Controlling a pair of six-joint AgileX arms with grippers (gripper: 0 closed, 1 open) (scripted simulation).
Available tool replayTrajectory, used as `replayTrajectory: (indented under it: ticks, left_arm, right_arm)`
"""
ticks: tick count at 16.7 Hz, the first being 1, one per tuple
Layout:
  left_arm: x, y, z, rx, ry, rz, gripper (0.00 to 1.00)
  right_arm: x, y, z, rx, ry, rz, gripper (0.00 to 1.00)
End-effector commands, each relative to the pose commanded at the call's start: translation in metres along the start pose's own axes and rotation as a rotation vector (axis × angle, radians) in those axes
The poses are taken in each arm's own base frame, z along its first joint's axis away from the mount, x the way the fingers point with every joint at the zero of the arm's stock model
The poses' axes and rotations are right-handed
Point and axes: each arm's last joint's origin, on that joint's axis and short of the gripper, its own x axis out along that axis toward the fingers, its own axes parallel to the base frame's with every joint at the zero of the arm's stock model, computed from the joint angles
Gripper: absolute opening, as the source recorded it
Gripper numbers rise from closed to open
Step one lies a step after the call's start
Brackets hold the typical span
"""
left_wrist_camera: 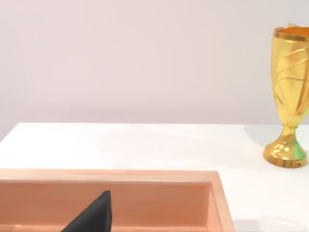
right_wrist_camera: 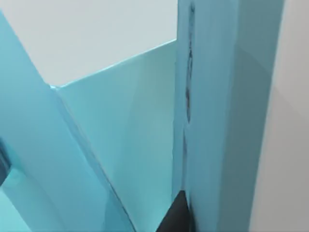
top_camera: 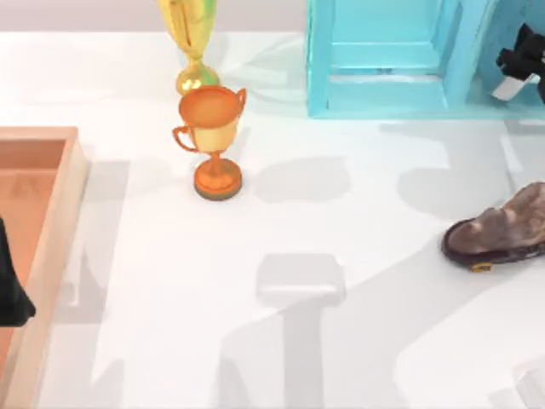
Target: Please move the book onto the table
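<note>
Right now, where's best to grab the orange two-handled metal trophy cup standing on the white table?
The orange trophy cup stands upright on the white table, handles out to left and right. Probably grip its narrow stem between bowl and round base, coming in level from the table's near edge.

The table (top_camera: 341, 341) carries two trophies (top_camera: 213, 141), a tray (top_camera: 60, 213), a shelf unit (top_camera: 392, 60) and a shoe (top_camera: 502, 230).

Orange trophy (top_camera: 213, 141) upright, left of centre. Gold trophy (top_camera: 192, 43) just behind it, at far edge. Turquoise shelf unit (top_camera: 383, 60) at far right. Wooden tray (top_camera: 51, 221) along left edge. Brown shoe (top_camera: 502, 228) on its side, right edge.
</note>
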Motion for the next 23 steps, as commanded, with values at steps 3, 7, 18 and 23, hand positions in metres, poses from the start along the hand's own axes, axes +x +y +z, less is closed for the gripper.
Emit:
replayTrajectory:
  ticks: [3, 7, 18, 23]
  left_arm:
    - [0.000, 0.000, 0.000, 0.000, 0.000, 0.000, 1.00]
    - [0.000, 0.000, 0.000, 0.000, 0.000, 0.000, 1.00]
    - [0.000, 0.000, 0.000, 0.000, 0.000, 0.000, 1.00]
    - [0.000, 0.000, 0.000, 0.000, 0.000, 0.000, 1.00]
  right_arm:
    - [-0.009, 0.009, 0.019, 0.000, 0.015, -0.003, 0.00]
    - [-0.040, 0.032, 0.079, -0.004, 0.001, -0.002, 0.00]
    - [-0.190, 0.082, 0.177, -0.004, -0.021, 0.009, 0.00]
    - [-0.204, 0.082, 0.175, 0.000, -0.005, 0.001, 0.00]
